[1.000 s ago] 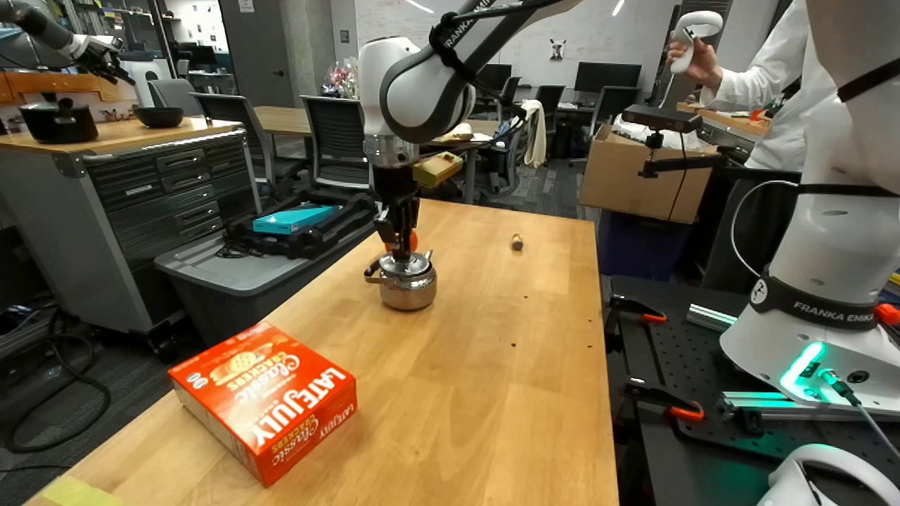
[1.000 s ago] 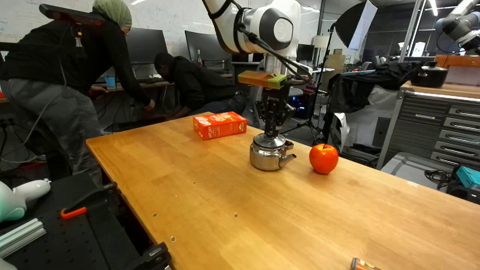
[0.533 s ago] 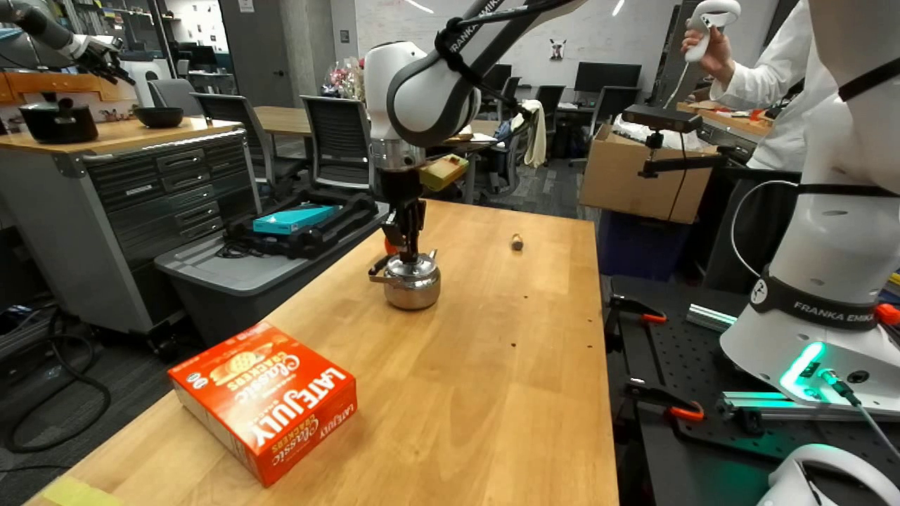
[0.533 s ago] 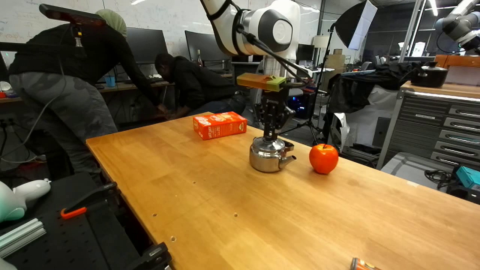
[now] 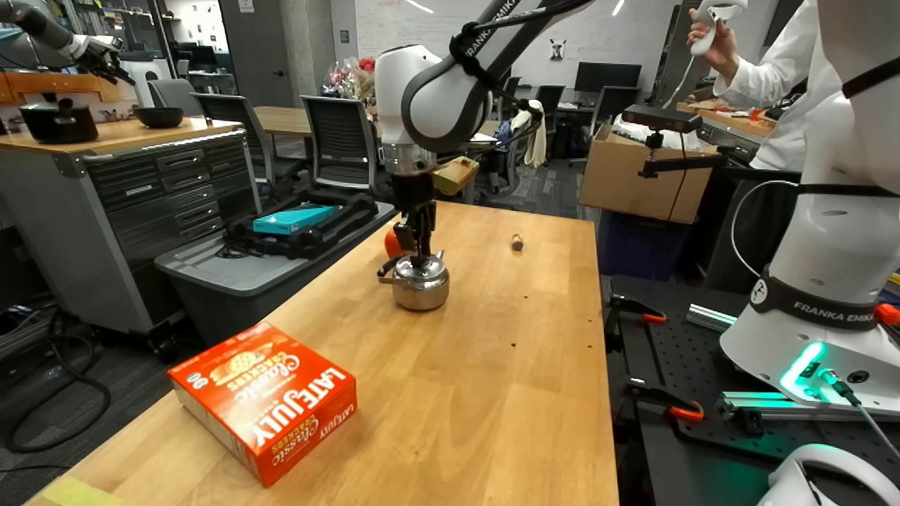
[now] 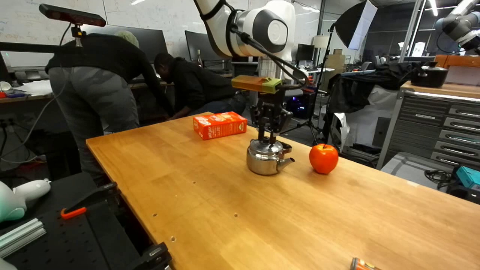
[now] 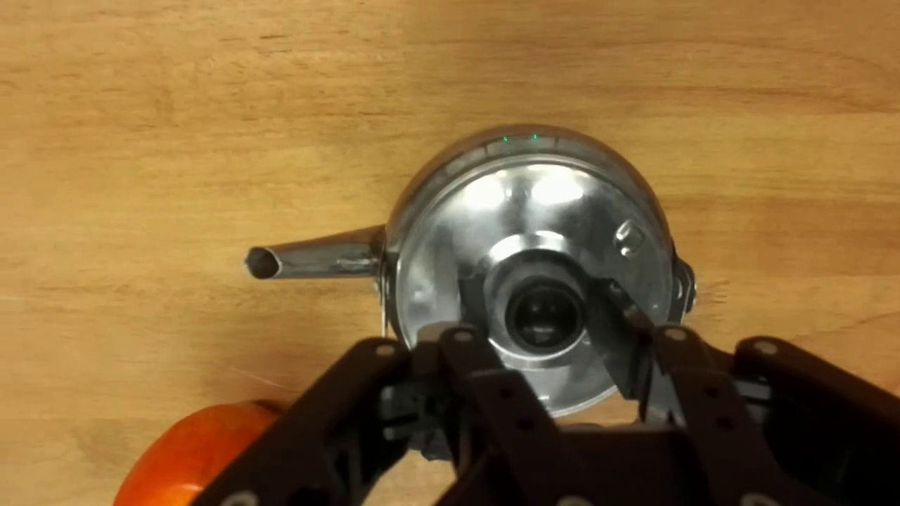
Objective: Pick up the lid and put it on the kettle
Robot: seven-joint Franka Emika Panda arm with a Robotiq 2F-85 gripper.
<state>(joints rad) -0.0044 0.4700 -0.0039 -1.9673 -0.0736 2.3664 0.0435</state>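
Note:
The silver kettle (image 6: 262, 165) stands upright on the table, and it shows in both exterior views (image 5: 422, 295). The lid (image 7: 541, 211) lies on top of the kettle and looks level, covering its opening in the wrist view. Its black knob (image 7: 545, 316) points up. My gripper (image 7: 540, 303) points straight down over the lid. Its fingers stand on either side of the knob, apart from each other, with a visible gap at the left one. In an exterior view the gripper (image 6: 267, 138) shows two separate fingers low at the lid. The spout (image 7: 323, 254) points left in the wrist view.
A red apple (image 6: 323, 159) stands close to the kettle on the spout side. An orange-red cracker box (image 5: 264, 393) lies farther along the table, also in an exterior view (image 6: 220, 125). A small cylindrical object (image 5: 517, 242) lies on the table.
The lid was tilted or raised at the kettle's top with the fingers together on its knob; now it lies flatter and the fingers are apart. Gripper and kettle have shifted slightly away from the apple.

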